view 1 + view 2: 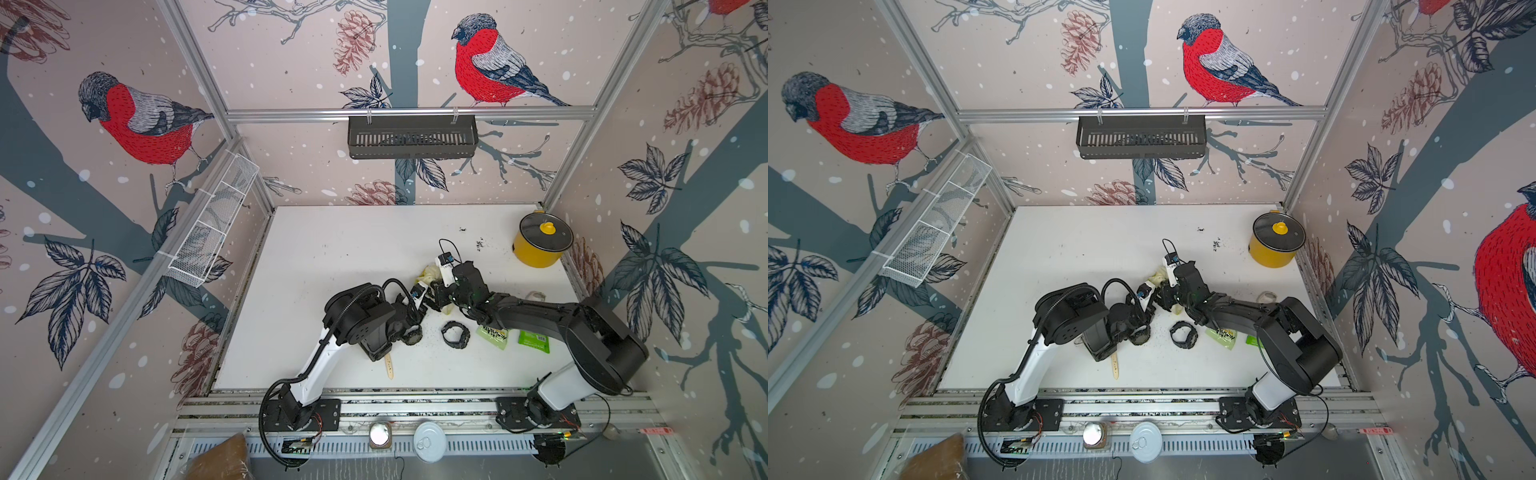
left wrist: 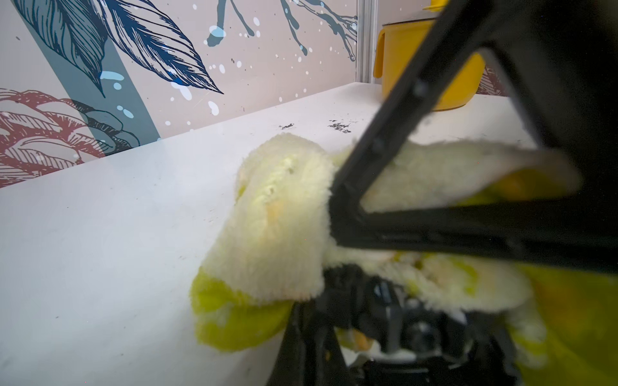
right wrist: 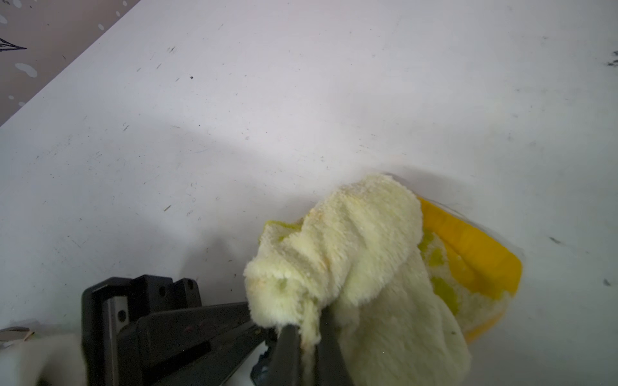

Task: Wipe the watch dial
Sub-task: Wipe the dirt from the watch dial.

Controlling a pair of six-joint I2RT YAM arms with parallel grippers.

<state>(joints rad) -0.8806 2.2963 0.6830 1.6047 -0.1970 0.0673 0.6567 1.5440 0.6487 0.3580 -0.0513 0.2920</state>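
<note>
While the right gripper (image 3: 309, 337) pinches the yellow cloth (image 3: 351, 254), well apart from the yellow pot (image 1: 540, 245), left gripper (image 1: 429, 300) is closed; on what, cannot tell. Wiping likely not begun. Farther from the pot lie black watch (image 1: 456, 333) and second watch (image 1: 411, 334). Next: press cloth onto dial. Surface: white table (image 1: 332, 270), scuffed, crumbed; bird-print walls (image 1: 124, 124).

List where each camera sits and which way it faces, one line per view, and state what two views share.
Both top views: high on the arms' base side, angled down at the white table; left arm and right arm show whole, left hand and right hand close together.
Left wrist: on the left arm, looking low across the table toward the yellow lidded pot; the right hand's black frame crosses it.
Right wrist: on the right arm, looking down; its hand pinches the fluffy pale-yellow cloth.
Shared: both wrist views show that cloth.
</note>
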